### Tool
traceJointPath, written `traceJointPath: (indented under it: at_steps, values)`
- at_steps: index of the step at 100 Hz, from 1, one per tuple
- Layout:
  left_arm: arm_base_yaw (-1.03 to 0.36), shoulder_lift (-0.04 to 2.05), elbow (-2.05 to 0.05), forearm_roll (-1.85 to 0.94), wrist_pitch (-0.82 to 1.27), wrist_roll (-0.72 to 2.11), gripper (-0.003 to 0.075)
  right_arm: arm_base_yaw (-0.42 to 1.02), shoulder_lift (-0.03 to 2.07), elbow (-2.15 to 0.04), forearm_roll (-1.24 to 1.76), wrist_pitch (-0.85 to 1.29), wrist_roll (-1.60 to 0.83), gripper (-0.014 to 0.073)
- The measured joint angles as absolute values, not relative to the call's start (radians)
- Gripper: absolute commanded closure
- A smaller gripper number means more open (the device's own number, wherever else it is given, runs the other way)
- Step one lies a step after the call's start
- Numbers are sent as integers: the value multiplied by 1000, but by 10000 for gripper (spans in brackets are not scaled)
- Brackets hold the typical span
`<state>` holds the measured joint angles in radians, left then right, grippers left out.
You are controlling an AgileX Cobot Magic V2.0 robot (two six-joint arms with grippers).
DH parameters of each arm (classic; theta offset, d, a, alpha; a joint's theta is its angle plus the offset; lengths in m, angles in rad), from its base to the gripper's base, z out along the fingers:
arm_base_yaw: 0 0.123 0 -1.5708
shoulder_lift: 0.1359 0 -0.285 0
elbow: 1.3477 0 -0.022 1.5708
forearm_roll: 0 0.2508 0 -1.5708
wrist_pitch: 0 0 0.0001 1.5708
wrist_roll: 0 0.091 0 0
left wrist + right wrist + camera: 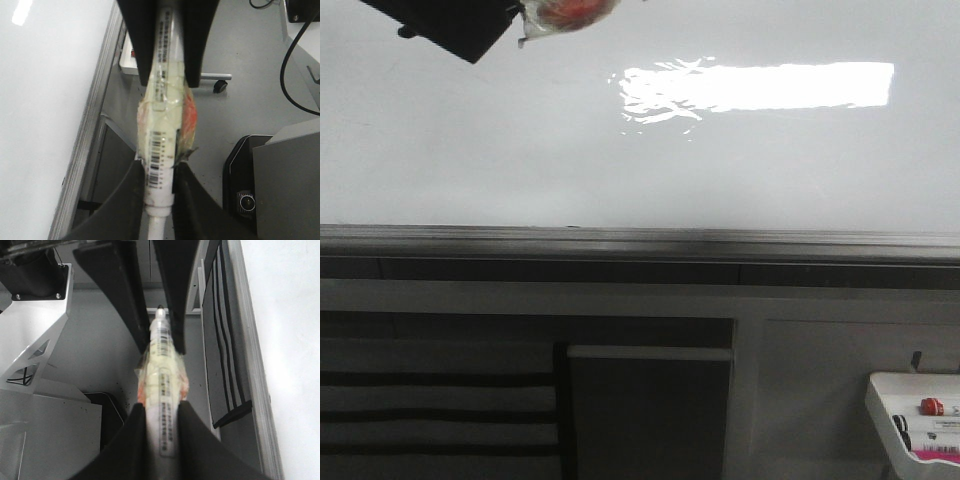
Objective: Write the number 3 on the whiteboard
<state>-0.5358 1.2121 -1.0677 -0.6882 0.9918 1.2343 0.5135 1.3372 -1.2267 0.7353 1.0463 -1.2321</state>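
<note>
The whiteboard [520, 150] fills the upper front view, glossy white with a bright reflection and a grey bottom rail [640, 240]. No number 3 shows on it in any view. My left gripper [159, 167] is shut on a white marker [162, 130] with barcodes, wrapped in yellowish tape with an orange patch. The whiteboard [40, 100] lies beside it. My right gripper [161, 410] is shut on the same taped marker [162, 365], its dark tip pointing away from the fingers, beside the whiteboard [290, 315]. A black arm part [450, 25] with a taped red bundle sits at the board's top left edge.
Under the rail stands a dark cabinet [650, 420] with a white bar. A small white tray [920, 415] of markers sits at the lower right. A wheeled stand [215, 82], cables and a black box [245, 190] are on the floor. A white robot base [35, 340] is near the right arm.
</note>
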Motion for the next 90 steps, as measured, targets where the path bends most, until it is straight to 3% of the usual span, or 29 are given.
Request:
traceJointPath:
  at_steps: [4, 16, 23, 70, 90]
  values:
    - [-537, 1212, -1068, -686, 982, 1232, 642, 513, 1337, -1228, 735, 1044, -1232, 655]
    - [-547, 1211, -1068, -665, 940, 1221, 384, 513, 1337, -1228, 734, 1034, -1232, 655]
    - [-547, 1211, -1068, -664, 921, 1219, 320, 513, 1337, -1228, 734, 1034, -1228, 655]
    - [-538, 1201, -1068, -666, 896, 1162, 402, 487, 1158, -1216, 388, 994, -845, 655]
    - [-455, 1067, -994, -688, 907, 1111, 446, 415, 1015, -1088, 357, 923, -679, 655]
